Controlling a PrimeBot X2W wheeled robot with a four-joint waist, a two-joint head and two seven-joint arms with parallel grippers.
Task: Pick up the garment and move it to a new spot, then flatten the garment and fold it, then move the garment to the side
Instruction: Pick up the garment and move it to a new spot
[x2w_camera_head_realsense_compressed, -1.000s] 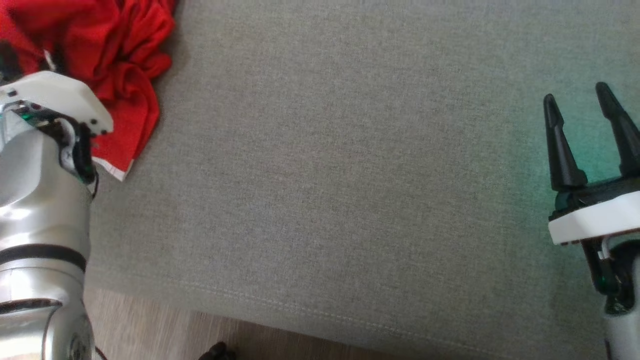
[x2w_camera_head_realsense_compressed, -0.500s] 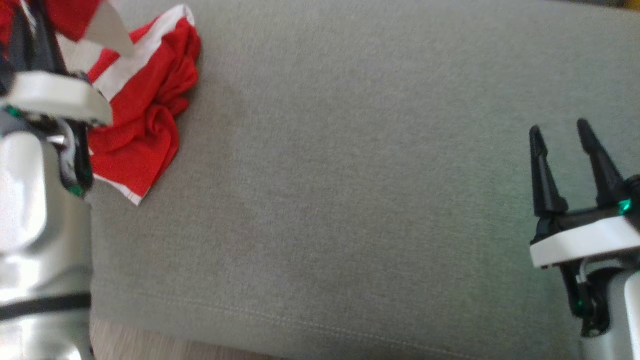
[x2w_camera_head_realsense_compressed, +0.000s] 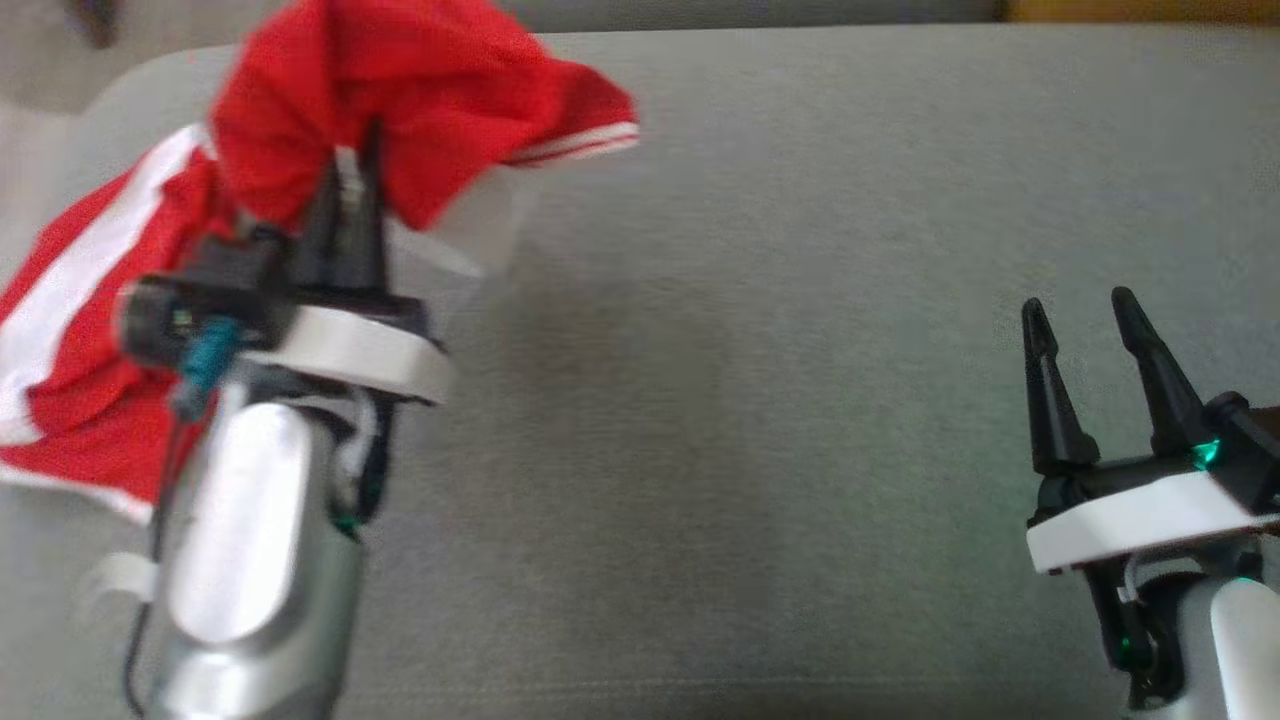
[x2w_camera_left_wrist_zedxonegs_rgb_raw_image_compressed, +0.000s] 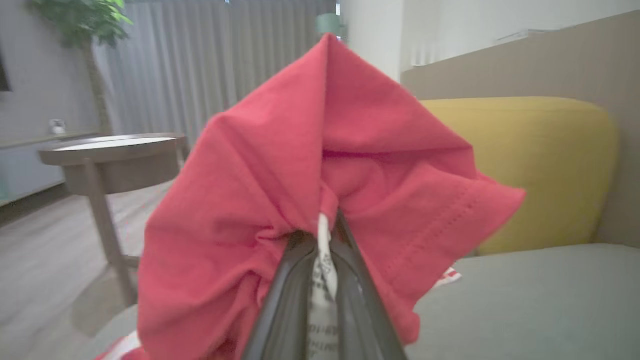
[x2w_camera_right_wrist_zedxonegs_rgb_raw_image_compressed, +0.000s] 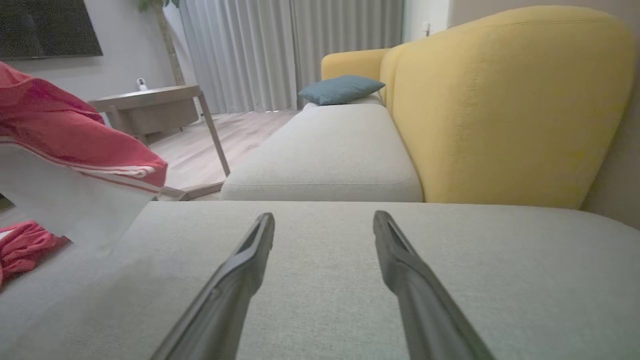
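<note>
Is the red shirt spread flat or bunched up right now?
Bunched up: the shirt hangs in crumpled folds from the shut left gripper, one end trailing on the grey cushion.

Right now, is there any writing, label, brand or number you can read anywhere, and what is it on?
White tag of the garment, pinched in the left gripper: rows of dark print, too blurred to read.
Nothing else here carries words, brands, numbers or signs that I can make out.
</note>
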